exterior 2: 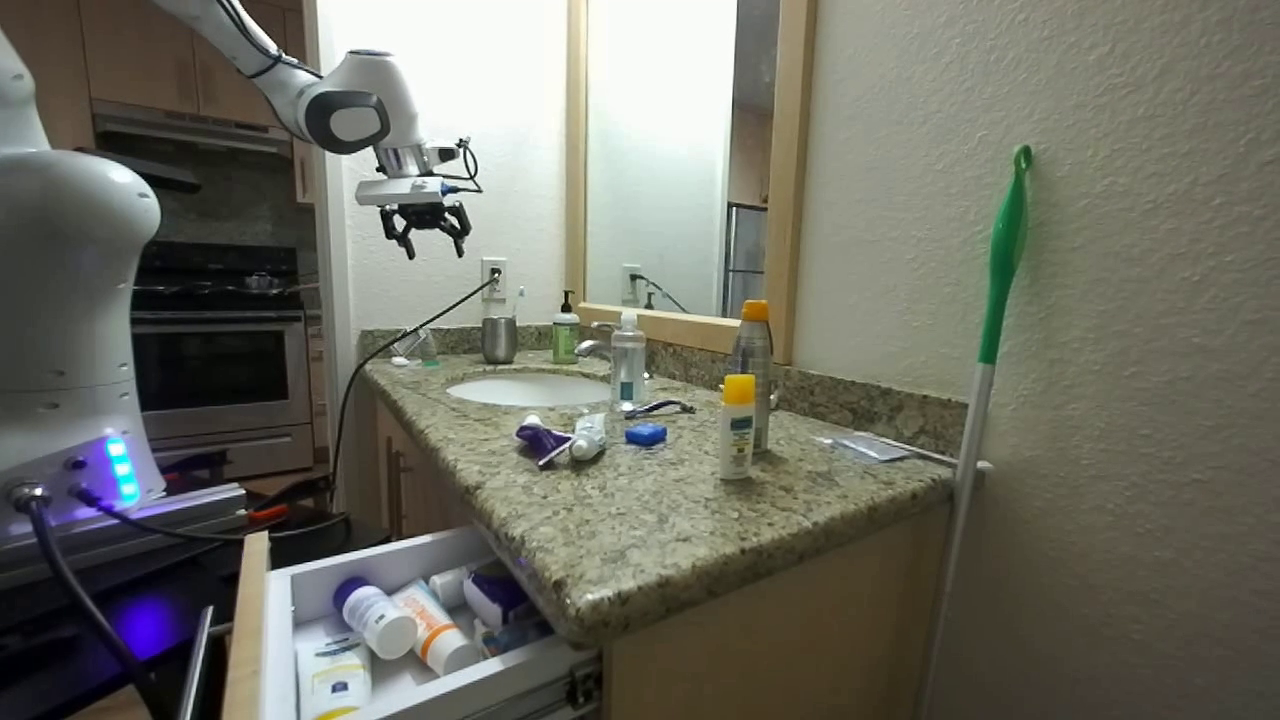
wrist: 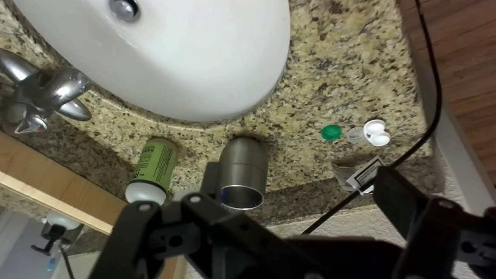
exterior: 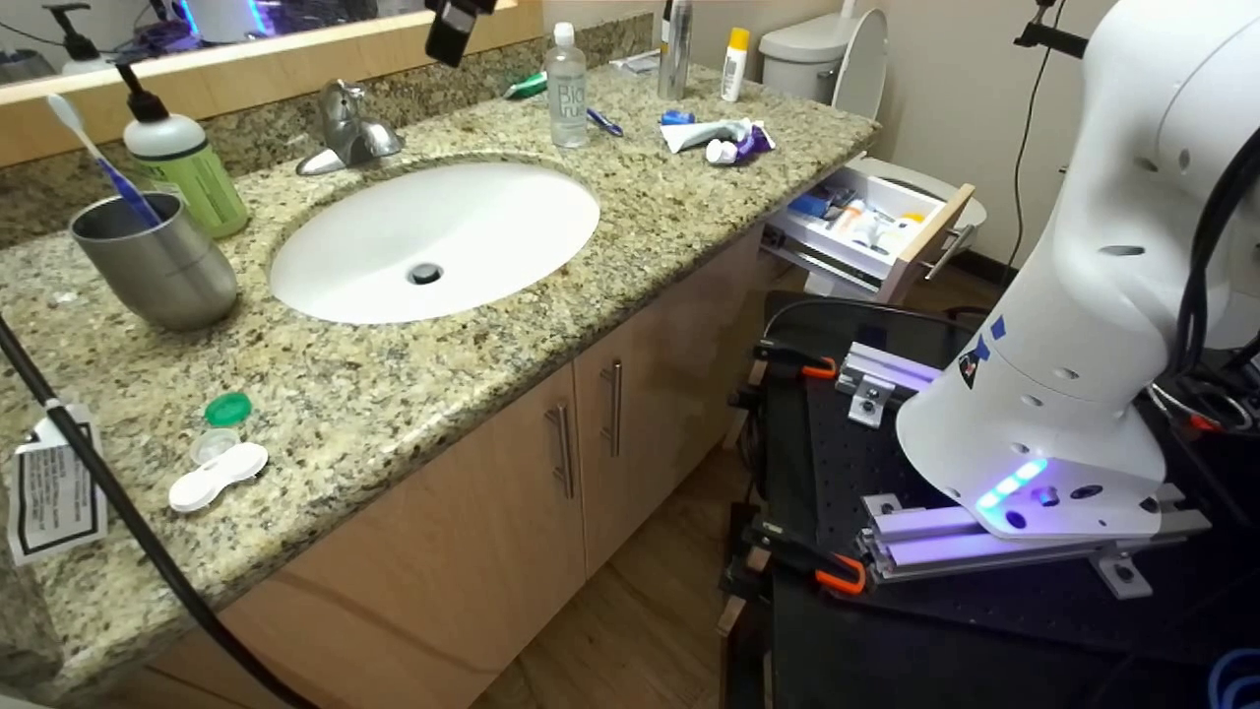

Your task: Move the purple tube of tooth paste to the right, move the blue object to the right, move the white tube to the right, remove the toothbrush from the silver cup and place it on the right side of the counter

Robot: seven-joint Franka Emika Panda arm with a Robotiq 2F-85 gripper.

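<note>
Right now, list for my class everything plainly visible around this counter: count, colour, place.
counter: 1, beige, around sink
sink: 1, white, in counter
faucet: 1, silver, by sink
silver cup: 1, grey, on counter
toothbrush: 1, blue-white, in silver cup
soap bottle: 1, green, on counter
other bottles: 3, clear, white, silver, on counter
caps: 2, green, clear, on counter
lens case: 1, white, by caps
purple tube: 1, purple, on counter
white tube: 1, white, on counter
blue object: 1, blue, by white tube
razor: 1, blue, on counter
cable: 1, black, over counter
drawer: 1, white, below counter, with toiletries
mirror: 1, tan-framed, above counter
pole: 1, green-white, by wall
arm: 1, white, beside counter
hand: 1, black, open, above counter
</note>
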